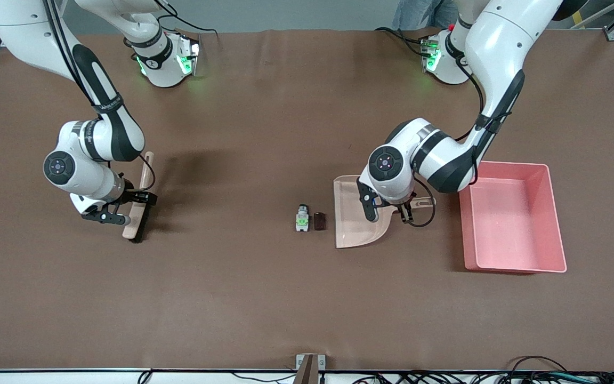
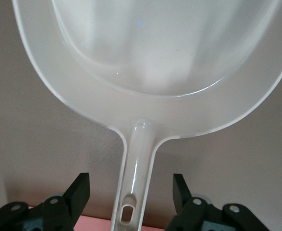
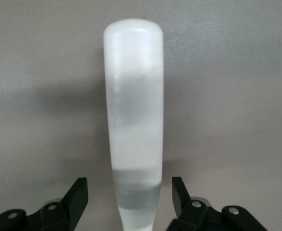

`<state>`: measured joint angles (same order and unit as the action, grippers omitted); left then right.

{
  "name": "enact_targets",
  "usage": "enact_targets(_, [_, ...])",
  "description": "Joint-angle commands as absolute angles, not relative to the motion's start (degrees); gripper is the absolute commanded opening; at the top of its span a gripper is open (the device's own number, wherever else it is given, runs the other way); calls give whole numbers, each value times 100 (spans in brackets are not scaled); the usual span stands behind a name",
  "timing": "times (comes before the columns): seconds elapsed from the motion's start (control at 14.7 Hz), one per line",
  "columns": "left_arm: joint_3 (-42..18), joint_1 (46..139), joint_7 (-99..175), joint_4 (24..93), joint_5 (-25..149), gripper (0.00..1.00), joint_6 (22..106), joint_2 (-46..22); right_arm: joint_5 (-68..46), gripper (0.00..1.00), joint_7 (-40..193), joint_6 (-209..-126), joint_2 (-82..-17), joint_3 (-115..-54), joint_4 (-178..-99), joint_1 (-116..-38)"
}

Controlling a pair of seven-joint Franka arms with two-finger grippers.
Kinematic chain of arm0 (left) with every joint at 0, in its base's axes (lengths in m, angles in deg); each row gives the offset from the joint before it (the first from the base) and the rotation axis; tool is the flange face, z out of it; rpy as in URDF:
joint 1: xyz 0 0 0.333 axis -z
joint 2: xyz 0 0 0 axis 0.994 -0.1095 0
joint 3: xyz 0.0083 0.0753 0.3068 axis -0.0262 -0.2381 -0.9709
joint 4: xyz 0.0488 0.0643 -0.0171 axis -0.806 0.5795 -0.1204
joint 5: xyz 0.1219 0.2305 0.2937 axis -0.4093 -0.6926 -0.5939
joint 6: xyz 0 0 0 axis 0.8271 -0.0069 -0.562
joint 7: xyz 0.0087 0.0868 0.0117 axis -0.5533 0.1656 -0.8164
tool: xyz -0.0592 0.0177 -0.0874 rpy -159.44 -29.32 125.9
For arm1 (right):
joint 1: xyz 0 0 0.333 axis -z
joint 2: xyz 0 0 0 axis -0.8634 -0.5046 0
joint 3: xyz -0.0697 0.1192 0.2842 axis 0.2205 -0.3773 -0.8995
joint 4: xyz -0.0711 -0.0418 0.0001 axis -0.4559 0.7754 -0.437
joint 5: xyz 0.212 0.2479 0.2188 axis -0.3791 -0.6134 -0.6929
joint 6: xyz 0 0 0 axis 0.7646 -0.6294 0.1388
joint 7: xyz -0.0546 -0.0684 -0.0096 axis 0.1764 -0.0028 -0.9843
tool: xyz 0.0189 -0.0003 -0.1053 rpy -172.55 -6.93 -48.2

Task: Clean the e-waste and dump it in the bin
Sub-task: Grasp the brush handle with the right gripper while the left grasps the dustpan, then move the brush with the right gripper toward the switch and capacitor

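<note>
straddling brush [image 1: 137, 213] and dustpan [image 1: 352, 221] handles, both end effectors open.

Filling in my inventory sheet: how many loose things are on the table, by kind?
E-waste pieces: 2 (green-patched component, dark block)
Brush: 1
Dustpan: 1
Bin: 1
Total: 5
</note>
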<state>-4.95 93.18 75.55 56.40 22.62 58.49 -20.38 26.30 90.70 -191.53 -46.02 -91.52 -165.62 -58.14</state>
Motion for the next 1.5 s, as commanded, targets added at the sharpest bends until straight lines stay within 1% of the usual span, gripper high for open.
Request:
enact_targets(0.0, [-459, 9303, 7630, 5652, 2127, 76, 6009, -2147, 2594, 60, 9085, -19271, -4498, -9189, -16691, -5715])
enact_targets(0.2, [-459, 9268, 7752, 5661, 2022, 72, 6027, -2252, 2594, 42, 9094, -19280, -4498, -9197, -16655, -5645])
enact_targets(0.41, [-459, 9294, 7788, 5661, 2004, 72, 6036, -2288, 2594, 28, 9138, -19280, -4498, -9197, -16620, -5645])
enact_targets(0.61, [-459, 9338, 7788, 5661, 1987, 69, 6089, -2305, 2585, 12, 9164, -19201, -4490, -9215, -16524, -5671])
enact_targets(0.75, [-459, 9364, 7788, 5661, 1987, 67, 6089, -2340, 2585, 4, 9121, -18773, -4481, -9241, -16244, -5750])
enact_targets(0.88, [-459, 9391, 7788, 5661, 1987, 62, 6098, -2384, 2559, 2, 9242, -18044, -4472, -9364, -15796, -5925])
enact_targets(0.95, [-459, 9391, 7788, 5661, 1987, 62, 6098, -2384, 2454, 2, 9435, -17884, -4472, -9399, -15681, -6039])
enact_targets(1.22, [-459, 9391, 7797, 5661, 1978, 53, 6098, -2384, 2339, 0, 10270, -17865, -4489, -9400, -15505, -6829])
enact_targets(1.29, [-459, 9391, 7832, 5661, 1978, 50, 6089, -2384, 2330, 0, 10376, -17856, -4490, -9400, -15443, -7049])
enact_targets(1.36, [-459, 9391, 7946, 5661, 1969, 44, 6097, -2384, 2304, 0, 10534, -17856, -4498, -9400, -15416, -7181])
enact_targets(1.43, [-459, 9391, 7964, 5661, 1960, 42, 6089, -2384, 2260, 0, 10588, -17839, -4498, -9400, -15303, -7296])
